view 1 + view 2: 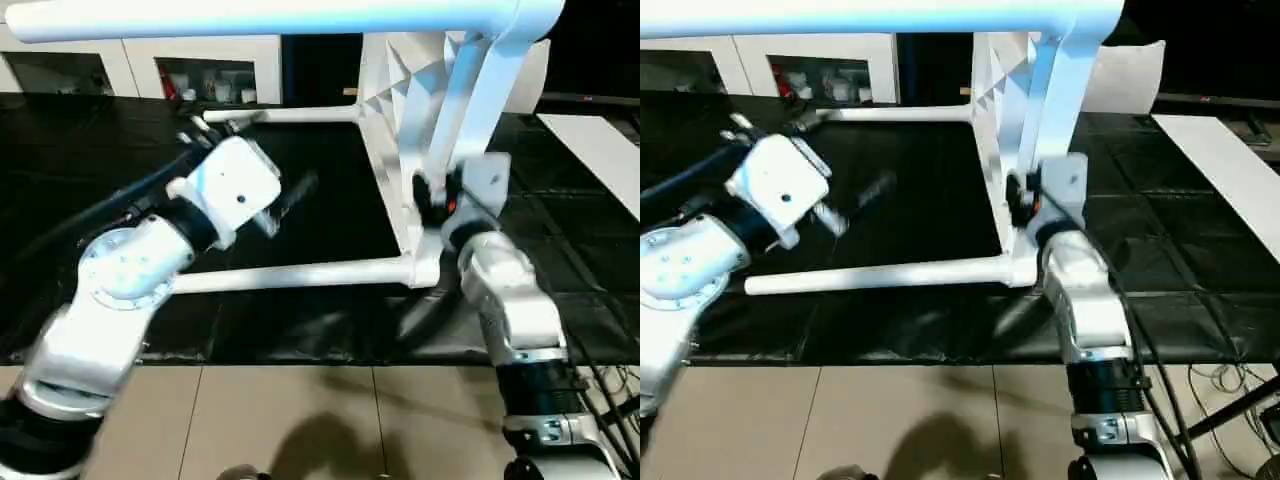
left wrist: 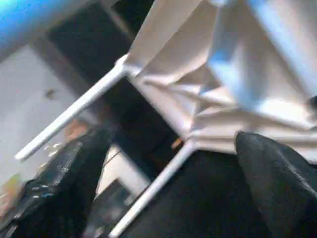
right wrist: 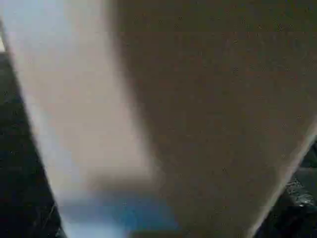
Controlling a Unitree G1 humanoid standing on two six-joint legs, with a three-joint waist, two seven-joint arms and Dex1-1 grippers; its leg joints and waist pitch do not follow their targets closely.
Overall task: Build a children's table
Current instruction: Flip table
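Tabletop (image 1: 395, 90), legs (image 1: 290, 274) — glossy white plastic; work surface (image 1: 300, 210) — shiny black sheeting.

Your white plastic rectangular tabletop (image 1: 392, 110) stands on edge on its side, ribbed underside facing the left claw (image 1: 283, 203). Four long white tube legs (image 1: 290, 275) are socketed in, jutting sideways; one passes just below that claw.

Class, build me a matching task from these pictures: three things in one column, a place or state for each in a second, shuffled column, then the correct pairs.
Things:
1. tabletop
2. left gripper
3. nearest leg

Places or states:
A. open, holding nothing
B. lying level, just above the black work surface
C. standing on edge, ribbed underside showing

Pairs: 1-C, 2-A, 3-B
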